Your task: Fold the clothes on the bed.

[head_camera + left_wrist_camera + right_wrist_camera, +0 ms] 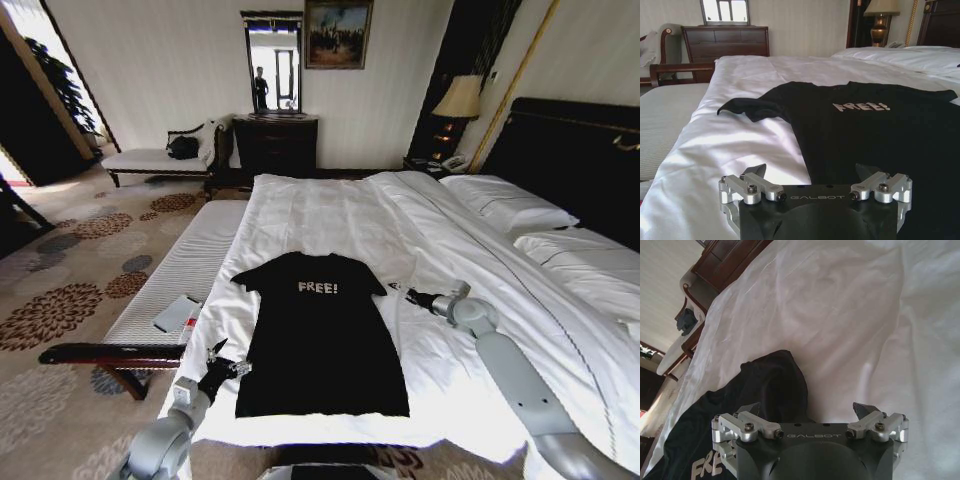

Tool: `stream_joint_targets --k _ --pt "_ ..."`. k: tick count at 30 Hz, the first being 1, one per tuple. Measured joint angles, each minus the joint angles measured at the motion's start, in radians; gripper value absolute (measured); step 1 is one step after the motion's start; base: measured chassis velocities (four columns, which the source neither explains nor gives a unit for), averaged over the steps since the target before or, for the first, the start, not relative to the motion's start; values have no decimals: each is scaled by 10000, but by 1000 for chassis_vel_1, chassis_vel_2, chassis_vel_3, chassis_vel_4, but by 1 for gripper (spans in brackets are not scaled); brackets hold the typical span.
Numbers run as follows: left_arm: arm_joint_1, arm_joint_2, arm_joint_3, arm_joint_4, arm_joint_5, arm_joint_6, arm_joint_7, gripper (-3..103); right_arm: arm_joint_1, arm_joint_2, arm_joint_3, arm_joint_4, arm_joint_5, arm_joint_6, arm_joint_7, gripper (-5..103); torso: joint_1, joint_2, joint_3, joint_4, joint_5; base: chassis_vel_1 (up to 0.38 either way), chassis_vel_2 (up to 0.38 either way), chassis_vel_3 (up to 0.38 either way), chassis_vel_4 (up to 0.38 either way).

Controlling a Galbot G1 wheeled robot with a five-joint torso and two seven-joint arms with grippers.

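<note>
We see the black T-shirt lying flat on the near part of the bed. Our left gripper, fingers spread, sits at its left hem; our right gripper, fingers spread, at its right sleeve.

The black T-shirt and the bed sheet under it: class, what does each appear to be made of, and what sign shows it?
Black T-shirt: soft matte knit, likely cotton; it lies limp with a crumpled sleeve and printed white lettering. Bed sheet: smooth woven white fabric with a slight sheen, possibly sateen cotton; it shows glossy highlights and fine creases.
</note>
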Motion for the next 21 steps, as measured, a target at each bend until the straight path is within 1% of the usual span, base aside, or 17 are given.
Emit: stream_joint_targets --k 2,5,8,9,11,13,16,21 --pt "-62 42 137 34 -7 -12 0 100 169 64 -27 -129 12 -171 -159 100 0 0 0 0 0 0 0 0 0" --pt "-132 107 292 82 10 -45 0 100 256 129 -69 -224 -109 -237 -274 100 0 0 0 -3 2 0 0 0 0" --pt "-353 191 557 180 -48 -92 0 100 344 244 -219 -484 -760 -242 -629 100 0 0 0 -1 2 0 0 0 0" --pt "-353 191 557 180 -48 -92 0 100 344 244 -219 -484 -760 -242 -629 100 0 0 0 -1 2 0 0 0 0" --pt "-519 271 678 238 -110 -104 0 100 345 282 -294 -632 -1172 -214 -866 100 0 0 0 -2 2 0 0 0 0" --pt "-701 393 796 276 -213 -109 0 100 343 319 -307 -729 -1372 -195 -969 100 0 0 0 -3 2 0 0 0 0" --pt "-816 484 837 280 -325 -109 0 100 393 371 -364 -826 -1470 -182 -1021 100 0 0 0 -7 3 0 0 0 0" --pt "-897 531 840 246 -491 -109 -1 100 733 555 -577 -1018 -1495 -167 -1092 100 0 0 0 2 1 0 0 0 0"
